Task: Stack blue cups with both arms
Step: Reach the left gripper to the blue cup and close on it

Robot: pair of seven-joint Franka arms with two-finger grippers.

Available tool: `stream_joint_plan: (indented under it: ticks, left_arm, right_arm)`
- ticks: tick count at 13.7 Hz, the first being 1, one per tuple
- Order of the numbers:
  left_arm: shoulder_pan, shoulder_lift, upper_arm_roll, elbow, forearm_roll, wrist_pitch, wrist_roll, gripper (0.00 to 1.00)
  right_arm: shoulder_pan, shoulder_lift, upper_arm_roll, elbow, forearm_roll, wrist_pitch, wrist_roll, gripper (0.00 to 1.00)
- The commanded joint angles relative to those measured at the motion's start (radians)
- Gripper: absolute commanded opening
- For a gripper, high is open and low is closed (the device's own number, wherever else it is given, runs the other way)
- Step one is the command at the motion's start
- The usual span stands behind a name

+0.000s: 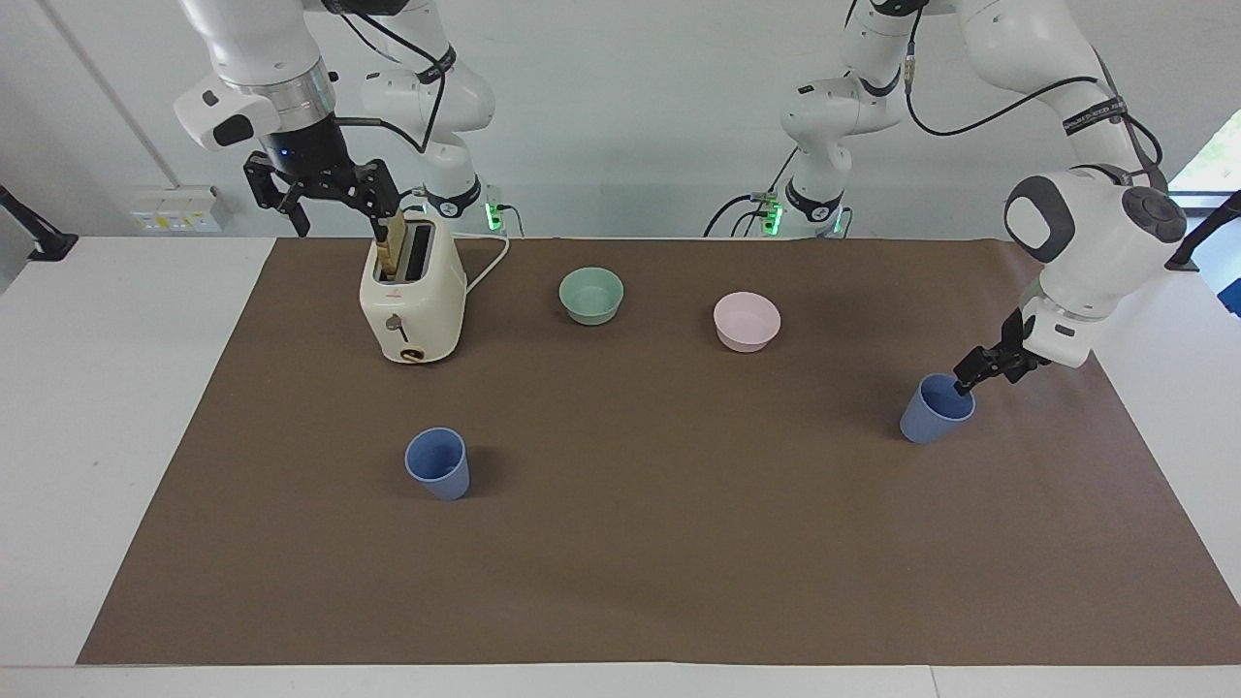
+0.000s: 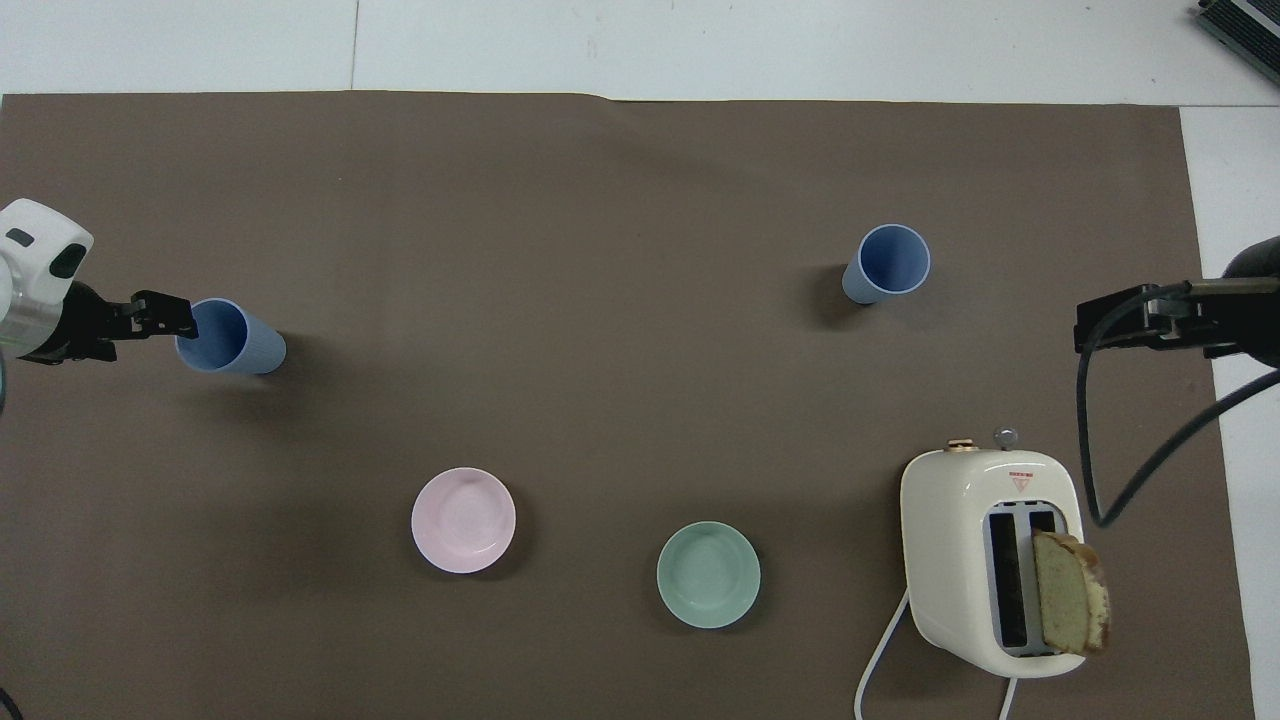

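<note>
1. Nearest the robots, toward the right arm's end of the brown-covered tabletop (image 1: 620,582), stands a cream two-slot toaster (image 1: 412,301) with a slice of bread (image 2: 1070,592) upright in one slot. The right gripper (image 1: 330,199) hangs just above and beside its top. The jaws stand wide and hold nothing, and this arm looks to be waiting.

2. Beside the toaster, in a row toward the left arm's end, sit a shallow green plastic bowl (image 1: 591,294) and a shallow pink plastic bowl (image 1: 747,320). Both are upright and well apart from either gripper; I judge them bystanders.

3. Farther from the robots, at the left arm's end, one matte periwinkle-blue tapered plastic cup (image 1: 936,409) stands upright, mouth up. The left gripper (image 1: 979,373) is low at its rim on the outer side. The jaws are open, one fingertip seemingly dipped over the rim, probably to pinch the wall. No grip yet; actual contact I cannot tell.

4. Farthest out, toward the right arm's end, the second blue cup (image 1: 437,463) stands upright and untouched, probably meant for the right arm. Stacking has not begun.
</note>
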Motion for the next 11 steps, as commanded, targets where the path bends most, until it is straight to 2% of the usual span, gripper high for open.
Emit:
stream_joint_plan:
  ticks: [1,3,6,7,8,9,10,11]
  left_arm:
    - [0.005,0.003,-0.014,-0.019,-0.013,0.059,-0.082,1.0]
    - [-0.001,0.006,-0.014,-0.027,-0.013,0.064,-0.099,1.0]
    - [-0.005,0.007,-0.014,-0.091,-0.013,0.134,-0.101,1.0]
    - [-0.005,0.009,-0.014,-0.093,-0.013,0.136,-0.106,0.86]
    - [-0.01,0.009,-0.014,-0.093,-0.013,0.136,-0.112,0.51]
    - [-0.021,0.009,-0.014,-0.091,-0.013,0.136,-0.112,0.21]
    - [-0.021,0.009,-0.014,-0.091,-0.013,0.137,-0.098,0.0]
    - [-0.022,0.009,-0.014,-0.087,-0.013,0.136,-0.087,0.0]
  right_arm:
    - [-0.01,0.002,0.004,0.005,0.008,-0.001,-0.019,1.0]
    - [-0.01,0.002,0.004,0.005,0.008,-0.001,-0.019,1.0]
    - [-0.013,0.002,0.004,0.005,0.008,-0.001,-0.02,1.0]
    - [-0.013,0.002,0.004,0.004,0.008,-0.001,-0.022,1.0]
    - [-0.014,0.002,0.004,0.004,0.008,-0.001,-0.022,1.0]
    - [-0.014,0.002,0.004,0.004,0.008,-0.001,-0.025,1.0]
    - [-0.014,0.002,0.004,0.004,0.008,-0.001,-0.027,1.0]
    - [-0.014,0.002,0.004,0.004,0.008,-0.003,-0.027,1.0]
